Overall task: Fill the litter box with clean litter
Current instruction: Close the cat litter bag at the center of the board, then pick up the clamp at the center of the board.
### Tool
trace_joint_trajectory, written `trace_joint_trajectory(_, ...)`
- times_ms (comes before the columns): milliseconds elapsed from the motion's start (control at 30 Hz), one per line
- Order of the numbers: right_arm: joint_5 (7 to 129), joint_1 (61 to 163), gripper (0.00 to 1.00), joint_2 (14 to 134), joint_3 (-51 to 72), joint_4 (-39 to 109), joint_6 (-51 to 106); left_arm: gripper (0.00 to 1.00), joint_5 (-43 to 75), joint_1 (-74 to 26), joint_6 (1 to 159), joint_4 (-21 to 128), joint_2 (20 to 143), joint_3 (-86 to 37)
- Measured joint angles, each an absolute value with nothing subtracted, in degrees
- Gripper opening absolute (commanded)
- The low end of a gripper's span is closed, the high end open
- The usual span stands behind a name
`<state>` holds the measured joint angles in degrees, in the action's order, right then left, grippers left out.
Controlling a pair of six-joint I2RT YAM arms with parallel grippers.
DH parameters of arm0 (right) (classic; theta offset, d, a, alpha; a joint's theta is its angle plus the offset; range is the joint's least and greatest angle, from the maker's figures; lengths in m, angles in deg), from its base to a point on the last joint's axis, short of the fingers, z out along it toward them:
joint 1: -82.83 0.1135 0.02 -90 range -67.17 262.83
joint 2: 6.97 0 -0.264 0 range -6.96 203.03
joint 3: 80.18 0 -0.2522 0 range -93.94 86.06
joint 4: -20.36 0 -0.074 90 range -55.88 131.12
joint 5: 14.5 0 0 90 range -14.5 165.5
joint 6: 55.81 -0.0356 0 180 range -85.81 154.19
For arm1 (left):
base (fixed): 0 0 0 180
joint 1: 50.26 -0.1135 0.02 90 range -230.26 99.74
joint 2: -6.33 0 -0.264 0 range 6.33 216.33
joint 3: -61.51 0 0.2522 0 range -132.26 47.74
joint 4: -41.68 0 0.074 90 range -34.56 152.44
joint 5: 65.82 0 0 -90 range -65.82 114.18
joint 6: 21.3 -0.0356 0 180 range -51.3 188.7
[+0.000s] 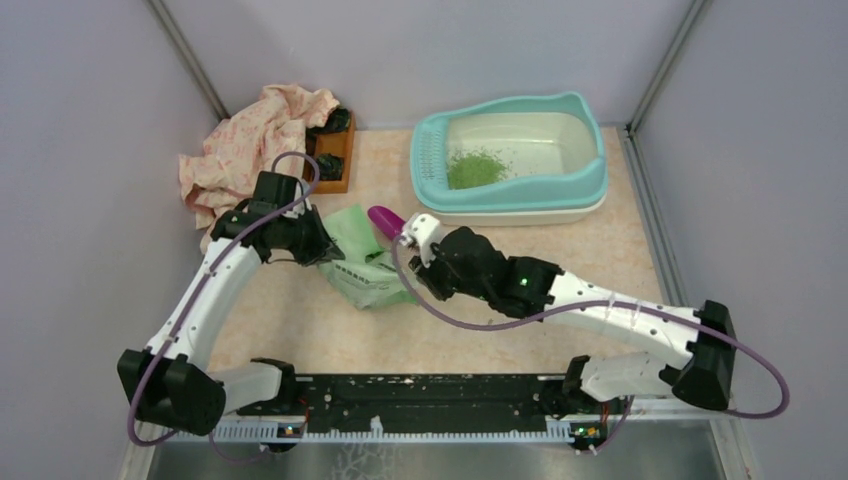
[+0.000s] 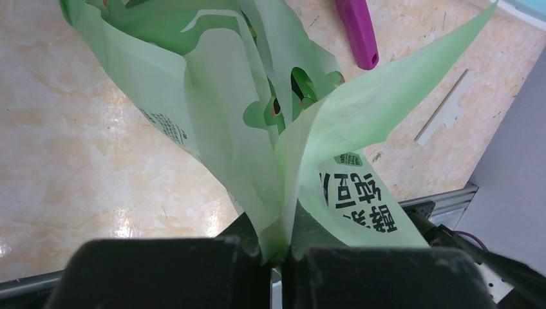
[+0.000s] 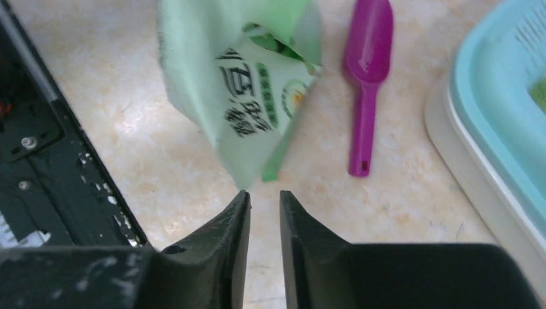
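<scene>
Litter box (image 1: pixel 598 150) is your target: its long axis runs left to right in the top view, with the holed ledge end facing the bag (image 1: pixel 365 268) that lies to the box's near left. Litter (image 1: pixel 475 168) is a small pile inside, beside that ledge. Your left gripper (image 2: pixel 277 254) pinches the bag's edge. Your right gripper (image 3: pixel 264 199), barely parted and empty, sits just short of a bag corner. Take that corner, then lift and tip the bag's mouth over the basin.

Pale lilac-grey walls (image 1: pixel 90 120) on three sides, metal corner posts (image 1: pixel 190 55), glossy, perhaps marble-patterned beige tabletop (image 1: pixel 330 330)
</scene>
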<state>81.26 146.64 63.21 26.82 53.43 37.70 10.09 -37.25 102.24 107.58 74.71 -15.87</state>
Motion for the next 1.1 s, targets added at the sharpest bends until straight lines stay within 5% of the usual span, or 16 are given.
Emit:
trace_joint_trajectory(100, 88.4, 145.6, 0.47, 60.9, 25.5, 60.1, 29.1, 0.02, 9.8, -37.3, 101.9, 107.3, 75.2, -16.0)
trace_joint_trajectory(200, 93.9, 142.4, 0.26, 61.2, 24.6, 66.8, 18.3, 0.01, 9.0, -37.4, 101.6, 106.8, 75.6, -16.1)
trace_joint_trajectory(333, 98.6, 131.2, 0.44, 63.1, 26.7, 74.9, 3.6, 0.02, 7.7, -37.6, 100.8, 106.2, 75.8, -16.1)
trace_joint_trajectory(567, 96.9, 108.8, 0.59, 53.2, 43.5, 77.3, -7.5, 0.04, 6.2, -37.9, 99.0, 105.7, 76.1, -16.1)
trace_joint_trajectory(767, 91.7, 99.4, 0.61, 42.0, 49.8, 73.9, -8.5, 0.09, 5.2, -38.3, 97.5, 105.4, 76.4, -16.1)
trace_joint_trajectory(1100, 82.6, 88.6, 0.57, 43.2, 59.2, 64.9, -8.0, 0.10, 4.7, -38.5, 97.1, 105.2, 76.4, -16.1)
